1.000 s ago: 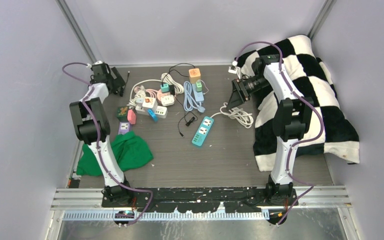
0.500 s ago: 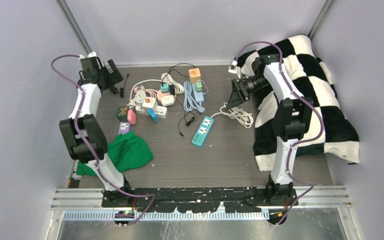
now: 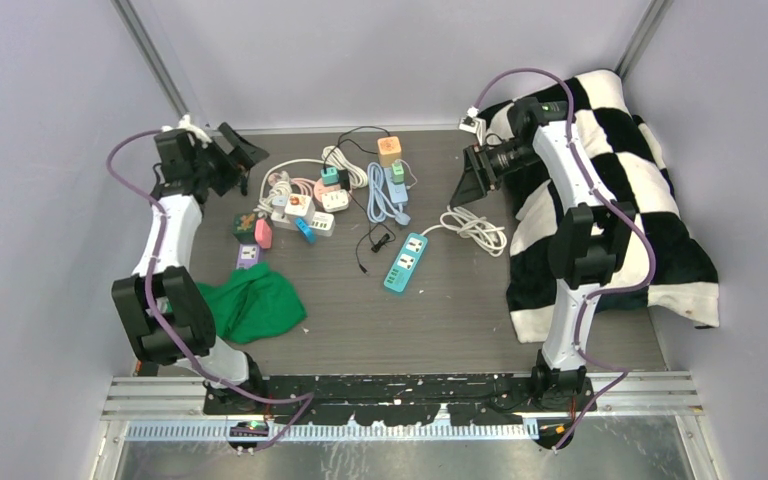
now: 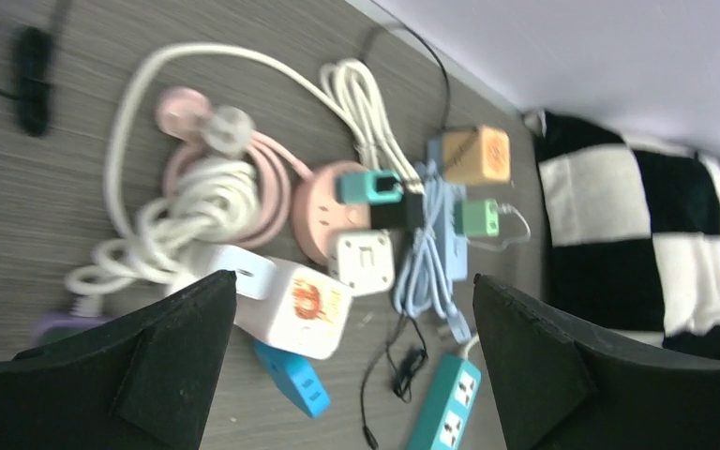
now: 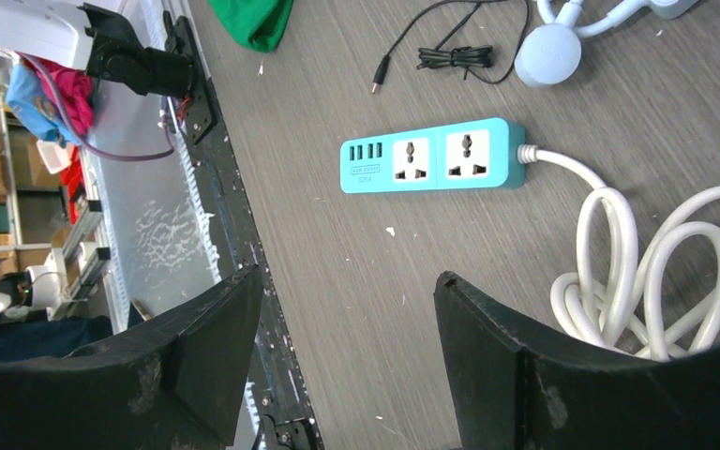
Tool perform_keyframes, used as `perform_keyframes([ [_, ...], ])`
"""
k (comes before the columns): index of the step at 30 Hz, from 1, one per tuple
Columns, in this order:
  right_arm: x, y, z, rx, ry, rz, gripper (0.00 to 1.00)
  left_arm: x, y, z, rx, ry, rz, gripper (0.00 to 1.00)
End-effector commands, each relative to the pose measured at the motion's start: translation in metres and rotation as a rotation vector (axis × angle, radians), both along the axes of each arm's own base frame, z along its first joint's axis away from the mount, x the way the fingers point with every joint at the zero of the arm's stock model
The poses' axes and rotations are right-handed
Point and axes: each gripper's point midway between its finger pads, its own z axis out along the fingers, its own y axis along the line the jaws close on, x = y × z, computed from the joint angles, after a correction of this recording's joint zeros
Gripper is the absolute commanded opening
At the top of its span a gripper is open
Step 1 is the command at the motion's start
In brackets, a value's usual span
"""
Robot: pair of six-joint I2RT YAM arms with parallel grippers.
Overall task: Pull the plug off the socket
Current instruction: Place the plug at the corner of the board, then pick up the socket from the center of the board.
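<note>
Both end effectors had their fingers apart and held nothing. The left end effector (image 4: 352,281) hovered to the left of the tangle of cords at the upper middle of the top view. The right end effector (image 5: 349,277) hung by the coiled white cord of the teal power strip (image 5: 431,155), whose outlets were bare.

To my eye the likeliest target was the teal plug (image 4: 368,187), seated in the round pink socket (image 4: 317,217) at the centre of the left wrist frame, touching a black plug (image 4: 397,210) and just above a white adapter (image 4: 361,262). It looked small, blocky and crowded.

I judged the left should drop squarely onto the plug's body, clear of its neighbours and the looped white cord (image 4: 173,220), then pull straight along the pins. The socket seemed light and loose on the surface (image 4: 47,202), so the right would do well to pin it.
</note>
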Motion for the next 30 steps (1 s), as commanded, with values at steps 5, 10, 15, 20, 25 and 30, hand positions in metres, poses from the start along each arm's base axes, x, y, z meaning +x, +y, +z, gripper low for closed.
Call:
perform_keyframes([
  [5, 0.000, 0.002, 0.020, -0.029, -0.083, -0.017, 0.72, -0.047, -0.161, 0.026, 0.113, -0.114, -0.411, 0.97],
  [10, 0.001, -0.001, 0.013, -0.064, -0.072, -0.056, 0.72, -0.074, -0.243, -0.008, 0.139, -0.100, -0.542, 0.96],
  [15, 0.006, -0.007, 0.003, -0.120, -0.070, -0.109, 0.73, -0.088, -0.292, -0.040, 0.258, -0.050, -0.627, 0.95],
  [20, 0.013, -0.010, -0.005, -0.151, -0.062, -0.149, 0.73, -0.096, -0.318, -0.071, 0.424, 0.012, -0.658, 0.91],
  [25, 0.019, -0.014, -0.007, -0.158, -0.051, -0.179, 0.73, -0.103, -0.337, -0.091, 0.500, 0.037, -0.684, 0.87],
  [30, 0.021, -0.017, -0.009, -0.159, -0.046, -0.192, 0.73, -0.114, -0.353, -0.117, 0.569, 0.087, -0.758, 0.87],
])
